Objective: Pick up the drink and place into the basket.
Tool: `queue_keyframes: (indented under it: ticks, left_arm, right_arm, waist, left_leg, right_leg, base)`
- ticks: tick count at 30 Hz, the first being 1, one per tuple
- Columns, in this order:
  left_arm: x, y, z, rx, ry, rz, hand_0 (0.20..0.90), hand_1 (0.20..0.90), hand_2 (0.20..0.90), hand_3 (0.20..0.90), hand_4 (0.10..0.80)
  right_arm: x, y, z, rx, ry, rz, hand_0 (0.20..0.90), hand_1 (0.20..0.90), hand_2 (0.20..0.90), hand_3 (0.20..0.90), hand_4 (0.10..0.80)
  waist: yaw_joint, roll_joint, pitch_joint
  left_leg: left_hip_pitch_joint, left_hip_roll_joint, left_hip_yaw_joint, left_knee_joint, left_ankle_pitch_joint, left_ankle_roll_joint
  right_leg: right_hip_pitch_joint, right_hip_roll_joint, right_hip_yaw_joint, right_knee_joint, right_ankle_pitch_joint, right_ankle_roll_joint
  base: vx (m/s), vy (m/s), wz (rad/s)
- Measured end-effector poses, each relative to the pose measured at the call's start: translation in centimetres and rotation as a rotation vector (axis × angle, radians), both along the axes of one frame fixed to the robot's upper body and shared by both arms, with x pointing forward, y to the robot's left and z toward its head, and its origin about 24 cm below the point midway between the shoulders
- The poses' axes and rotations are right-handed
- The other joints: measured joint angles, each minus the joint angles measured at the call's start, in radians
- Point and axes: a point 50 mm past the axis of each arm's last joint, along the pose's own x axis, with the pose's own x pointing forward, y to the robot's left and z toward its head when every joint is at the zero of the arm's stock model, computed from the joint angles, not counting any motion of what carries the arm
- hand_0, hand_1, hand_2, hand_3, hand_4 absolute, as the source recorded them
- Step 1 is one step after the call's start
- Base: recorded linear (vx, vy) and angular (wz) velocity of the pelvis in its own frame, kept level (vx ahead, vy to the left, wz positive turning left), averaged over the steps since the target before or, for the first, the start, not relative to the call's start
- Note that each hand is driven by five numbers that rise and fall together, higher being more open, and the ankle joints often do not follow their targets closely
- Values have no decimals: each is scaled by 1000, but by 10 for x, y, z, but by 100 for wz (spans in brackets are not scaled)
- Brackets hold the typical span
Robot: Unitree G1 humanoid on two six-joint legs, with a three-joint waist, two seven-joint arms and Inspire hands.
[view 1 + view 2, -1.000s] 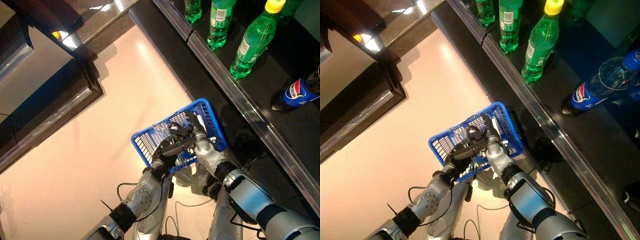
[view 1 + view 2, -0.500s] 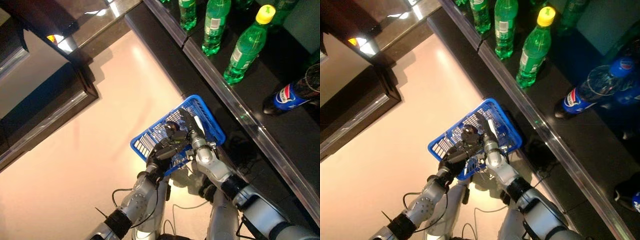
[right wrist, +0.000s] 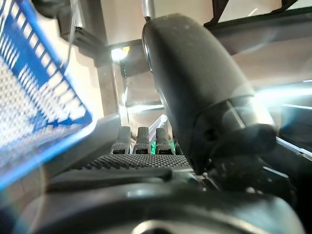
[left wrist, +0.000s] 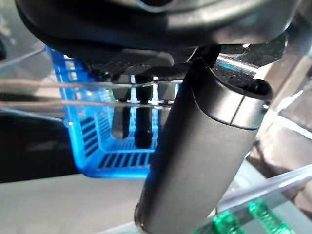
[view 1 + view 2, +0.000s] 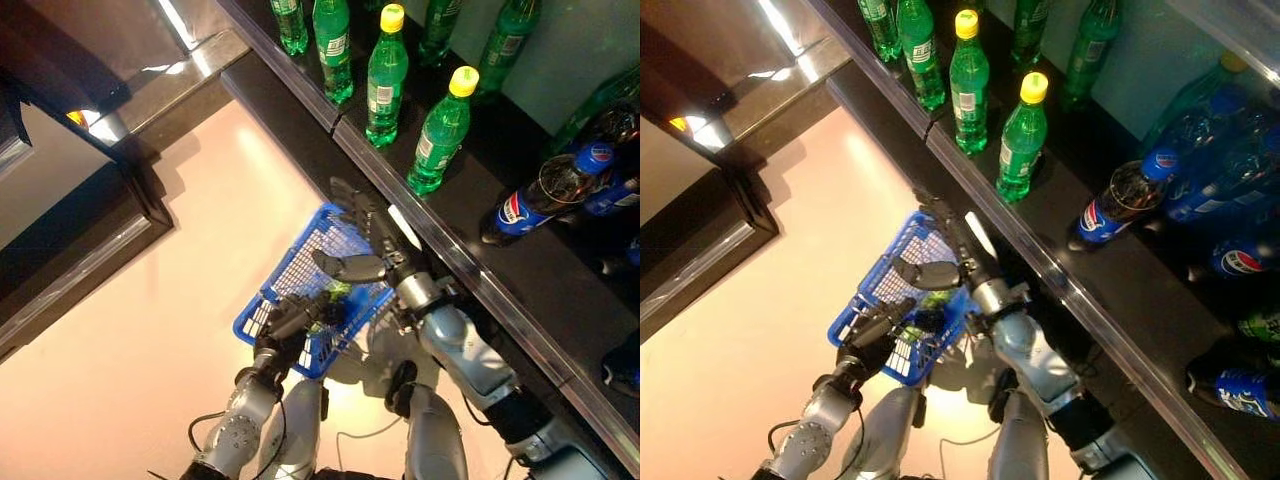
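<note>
Left eye view: right hand point(image 5: 385, 250), fingers straight and empty, just below upright green plastic bottle with yellow cap point(image 5: 438, 131); left hand point(image 5: 300, 318) curled on blue plastic basket point(image 5: 300, 270).

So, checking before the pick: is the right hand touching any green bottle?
Apart. The right eye view shows the right hand open above the basket, short of the green bottles.

Dark shelf point(image 5: 560, 290) beyond right hand point(image 5: 385, 245): green bottles point(image 5: 441, 128) stood upright, blue-labelled cola bottles point(image 5: 545, 195) beside them.
</note>
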Motion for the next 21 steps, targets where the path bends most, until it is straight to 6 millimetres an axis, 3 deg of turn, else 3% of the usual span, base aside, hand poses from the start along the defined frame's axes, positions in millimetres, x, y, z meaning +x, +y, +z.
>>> queue_keyframes:
  ticks: [9,21]
  left_arm:
    - [-6,19,7,41,11,35,300,300,300,200,100]
    - [-9,16,2,92,77,28,300,300,300,200,100]
  right_arm:
    - [-23,2,37,78,-176,66,900,900,900,900,800]
    - [-31,-5,62,281,-432,-191,900,900,900,900,800]
  waist:
    - [3,-26,-15]
    - [-6,-34,-22]
  left_leg:
    - [66,12,6,-4,-15,-2]
    - [65,13,10,-4,-20,-2]
  right_leg:
    - [74,14,2,-29,1,1]
    - [71,14,6,-27,2,0]
  base:
    - [71,-26,-3]
    - [-4,28,-1]
